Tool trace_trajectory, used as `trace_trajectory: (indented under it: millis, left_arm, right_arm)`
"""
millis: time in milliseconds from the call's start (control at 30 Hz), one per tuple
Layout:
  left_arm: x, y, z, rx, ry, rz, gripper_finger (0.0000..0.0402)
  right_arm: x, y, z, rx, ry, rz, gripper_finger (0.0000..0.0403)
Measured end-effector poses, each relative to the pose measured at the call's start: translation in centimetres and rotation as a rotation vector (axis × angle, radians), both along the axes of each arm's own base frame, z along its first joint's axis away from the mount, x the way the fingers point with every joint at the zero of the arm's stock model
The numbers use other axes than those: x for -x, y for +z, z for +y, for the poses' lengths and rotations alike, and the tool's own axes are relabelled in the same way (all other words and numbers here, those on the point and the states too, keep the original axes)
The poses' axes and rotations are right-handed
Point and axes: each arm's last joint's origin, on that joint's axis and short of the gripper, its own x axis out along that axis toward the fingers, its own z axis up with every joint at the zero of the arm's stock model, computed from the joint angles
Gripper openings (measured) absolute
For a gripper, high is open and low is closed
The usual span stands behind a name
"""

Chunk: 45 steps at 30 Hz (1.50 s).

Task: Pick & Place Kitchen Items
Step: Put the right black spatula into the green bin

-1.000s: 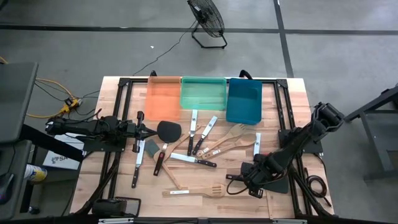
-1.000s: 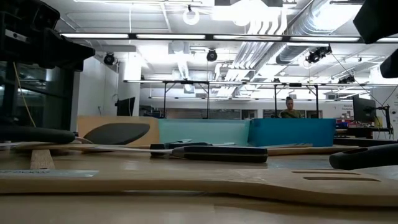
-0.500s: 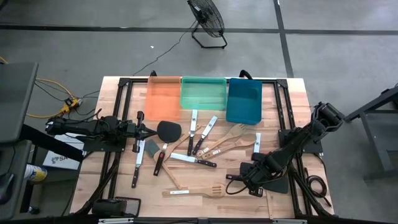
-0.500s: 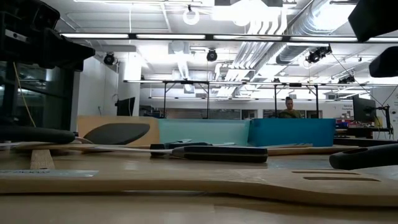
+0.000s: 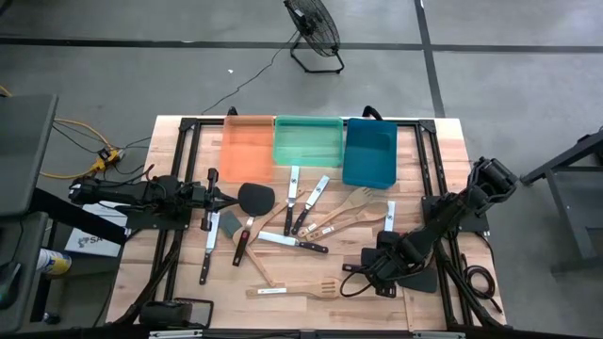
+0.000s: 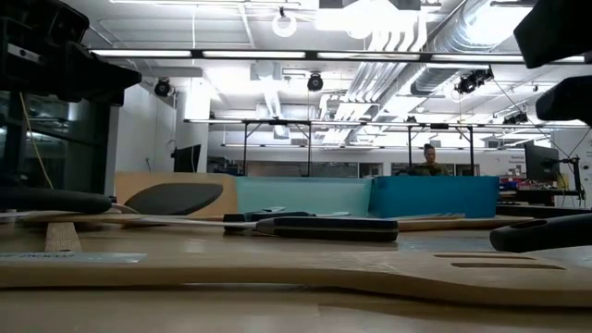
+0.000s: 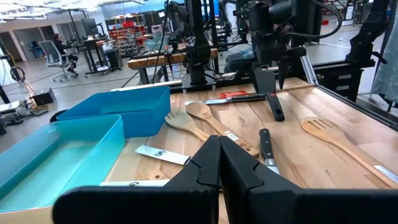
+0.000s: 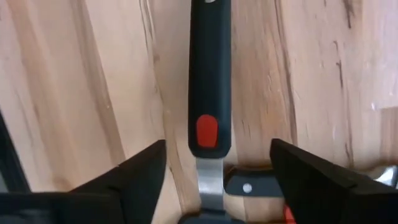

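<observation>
Right claw (image 8: 214,180) astride black handle (image 8: 209,81)

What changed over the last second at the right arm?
The right pincer opened wide and now straddles the black handle with a red dot without gripping it; the arm barely shifted. The left pincer stayed shut at the table's left; the utensils and trays lie as before.

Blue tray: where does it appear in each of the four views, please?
High view: the blue tray is at the far edge, rightmost of three trays.
Low view: at the back, right of centre.
Left wrist view: beside the wooden spoons, at.
Right wrist view: not in it.
Shared landmark: the green tray right beside it.
</observation>
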Motion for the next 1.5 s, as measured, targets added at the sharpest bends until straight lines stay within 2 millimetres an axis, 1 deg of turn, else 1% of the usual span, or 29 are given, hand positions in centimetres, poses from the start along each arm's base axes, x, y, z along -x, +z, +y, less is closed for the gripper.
trace_trajectory:
  millis: [67,133,300,700,867,1000,1200,1400,1500]
  left_arm:
    - [0.0,0.0,0.0,0.000,0.000,0.000,0.0000]
    - [0.0,0.0,0.0,0.000,0.000,0.000,0.0000]
    - [0.0,0.0,0.0,0.000,0.000,0.000,0.0000]
    - [0.0,0.0,0.0,0.000,0.000,0.000,0.0000]
    - [0.0,0.0,0.0,0.000,0.000,0.000,0.0000]
    - [0.0,0.0,0.0,0.000,0.000,0.000,0.0000]
    - [0.0,0.0,0.0,0.000,0.000,0.000,0.0000]
    - [0.0,0.0,0.0,0.000,0.000,0.000,0.0000]
    - [0.0,0.0,0.0,0.000,0.000,0.000,0.0000]
  right_arm:
    - [-0.2,-0.4,0.2,0.006,0.002,0.000,0.0299]
    - [-0.4,-0.8,0.3,0.006,0.009,-0.006,0.0303]
    - [-0.6,-1.6,0.4,0.026,0.019,0.012,0.0291]
    - [-0.9,-3.3,0.7,0.063,0.046,0.047,0.0238]
    - [-0.8,-3.3,0.7,0.081,0.087,0.045,0.0209]
    - [-0.8,-3.3,0.7,0.090,0.119,0.043,0.0175]
    - [-0.7,-3.3,0.7,0.076,0.129,0.061,0.0103]
    - [-0.8,-3.3,0.7,0.056,0.127,0.064,0.0098]
    - [-1.0,-3.2,0.5,0.044,0.090,0.069,0.0098]
